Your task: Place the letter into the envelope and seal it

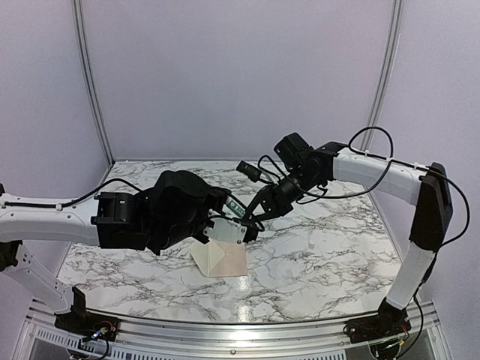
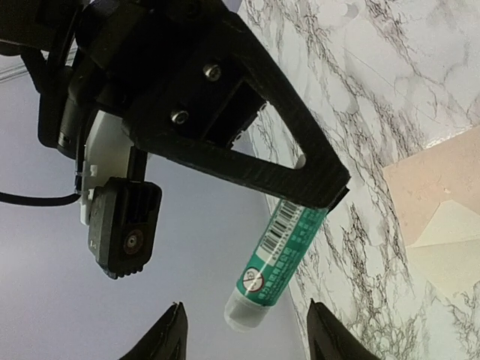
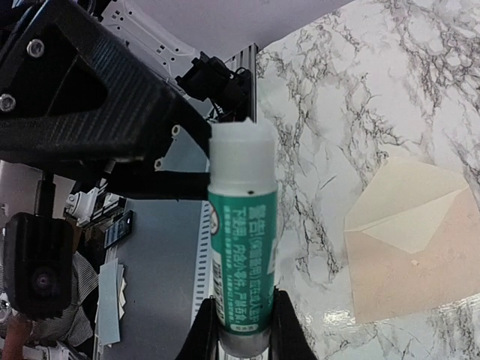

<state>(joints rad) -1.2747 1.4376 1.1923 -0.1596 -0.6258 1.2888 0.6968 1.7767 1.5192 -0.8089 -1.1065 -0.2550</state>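
Observation:
My right gripper (image 3: 244, 319) is shut on the base of a green glue stick (image 3: 241, 247), whose clear cap points at the left arm. My left gripper (image 2: 246, 319) is open, and the stick's cap (image 2: 245, 309) hangs between its fingertips (image 2: 174, 324), touching neither. Seen from above, the two grippers (image 1: 225, 219) (image 1: 253, 217) meet over the table's middle with the glue stick (image 1: 235, 205) between them. The cream envelope (image 1: 220, 259) lies flat below them, flap open (image 3: 409, 202). Its lower face (image 3: 420, 281) looks pinkish-tan; whether that is the letter I cannot tell.
The marble table (image 1: 330, 247) runs out to the right and behind the arms. White enclosure walls (image 1: 240, 75) stand at the back and sides. An aluminium rail (image 1: 247, 330) lines the near edge by the arm bases.

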